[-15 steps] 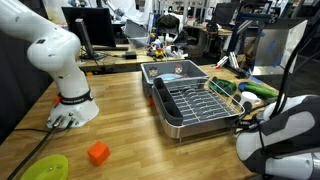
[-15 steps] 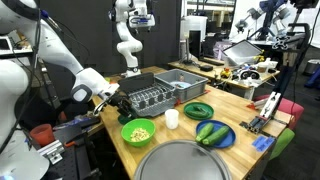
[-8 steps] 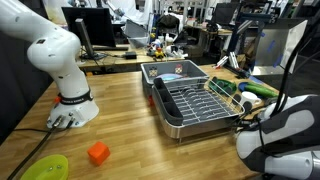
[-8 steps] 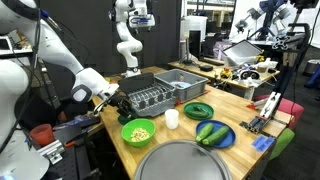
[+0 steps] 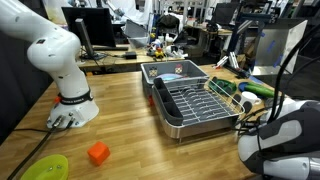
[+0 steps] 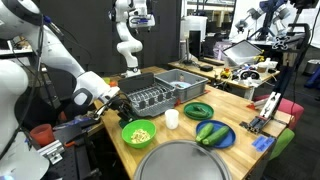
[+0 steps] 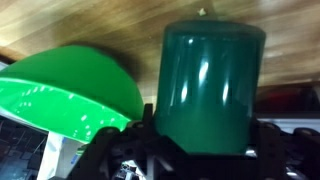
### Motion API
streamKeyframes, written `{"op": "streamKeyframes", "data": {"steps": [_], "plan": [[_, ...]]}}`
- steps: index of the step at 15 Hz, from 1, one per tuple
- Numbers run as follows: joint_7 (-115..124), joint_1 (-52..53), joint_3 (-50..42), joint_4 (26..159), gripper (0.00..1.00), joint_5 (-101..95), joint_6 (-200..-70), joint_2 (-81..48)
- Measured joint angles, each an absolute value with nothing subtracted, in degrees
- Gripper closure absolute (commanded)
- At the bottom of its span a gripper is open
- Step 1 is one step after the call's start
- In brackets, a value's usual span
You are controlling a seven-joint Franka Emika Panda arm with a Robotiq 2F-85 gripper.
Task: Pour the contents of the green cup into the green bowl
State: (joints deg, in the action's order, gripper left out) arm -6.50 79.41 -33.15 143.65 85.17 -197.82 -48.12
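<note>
Only the arm (image 5: pixel 290 135) has edged slightly; with the gripper (image 7: pixel 205 140) pinching the cup (image 7: pixel 210 85) beside the bowl (image 7: pixel 70 95) near the desk (image 6: pixel 170 138) edge, centre its rim, then tilt slowly.

Wooden table (image 5: pixel 130 135) of light brown planks, seen in both exterior views. Standing on it: a metal dish rack (image 5: pixel 178 119) and, well apart from it, a white robot base (image 5: pixel 72 112). Near one edge, an orange block (image 5: pixel 97 153) and a lime-green dish (image 5: pixel 45 168), close but not touching. Also resting on the wood: a green bowl (image 6: pixel 130 140), a small white cup (image 6: pixel 172 119) just beside it, a dark green plate (image 6: pixel 198 110), a blue plate (image 6: pixel 228 140), a grey bin (image 6: pixel 185 82).
</note>
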Motion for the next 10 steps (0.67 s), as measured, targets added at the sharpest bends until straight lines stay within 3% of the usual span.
{"op": "streamKeyframes", "data": {"steps": [2, 3, 4, 5, 10], "plan": [[-6.77, 79.42, -33.18, 143.35, 0.48, 85.17, -197.81, -48.61], [-6.98, 79.42, -33.2, 143.29, 0.42, 85.17, -197.81, -48.63], [-7.14, 79.42, -33.22, 143.23, 0.17, 85.17, -197.81, -48.63], [-7.21, 79.42, -33.23, 143.11, 0.04, 85.17, -197.81, -48.63], [-7.23, 79.48, -33.53, 142.45, 0.0, 85.16, -197.81, -48.62]]}}
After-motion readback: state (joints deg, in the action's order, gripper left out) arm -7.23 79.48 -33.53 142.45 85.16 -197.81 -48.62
